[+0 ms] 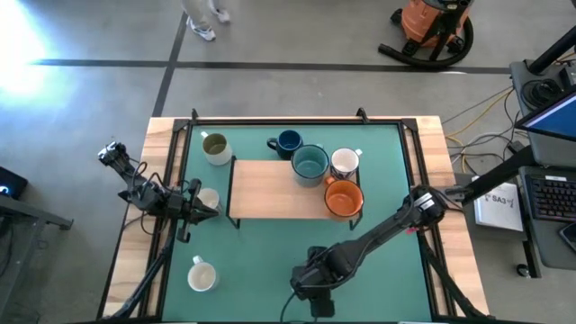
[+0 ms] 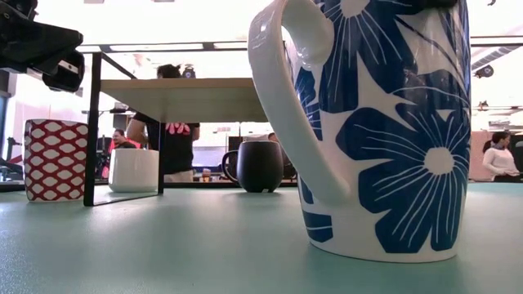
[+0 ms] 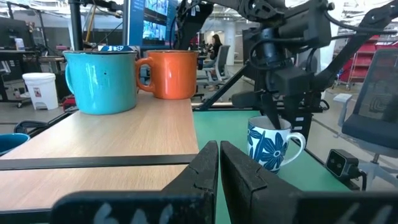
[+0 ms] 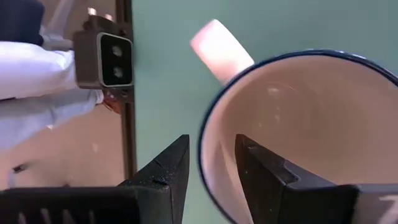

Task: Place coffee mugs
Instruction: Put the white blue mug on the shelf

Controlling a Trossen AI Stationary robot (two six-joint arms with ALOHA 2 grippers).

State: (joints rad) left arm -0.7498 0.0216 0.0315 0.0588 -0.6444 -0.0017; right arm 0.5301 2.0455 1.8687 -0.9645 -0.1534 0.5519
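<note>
Straddling the patterned mug's (image 4: 298, 124) rim, right gripper (image 4: 211, 163) pointing down.

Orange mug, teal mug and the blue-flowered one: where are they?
orange mug (image 1: 342, 199): high view, on its inside.
teal mug (image 1: 310, 165): high view, on its inside.
blue-flowered mug (image 2: 392, 139): low view, on its painted side.

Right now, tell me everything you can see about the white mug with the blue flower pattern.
The white glazed mug with big blue flowers stands upright on the green table mat near its front edge, apart from the other mugs. It looks ceramic, with a plain white loop handle, a thin blue rim and a cream, empty inside. The right tool is over it, one finger inside the rim, the other outside, still apart.
</note>
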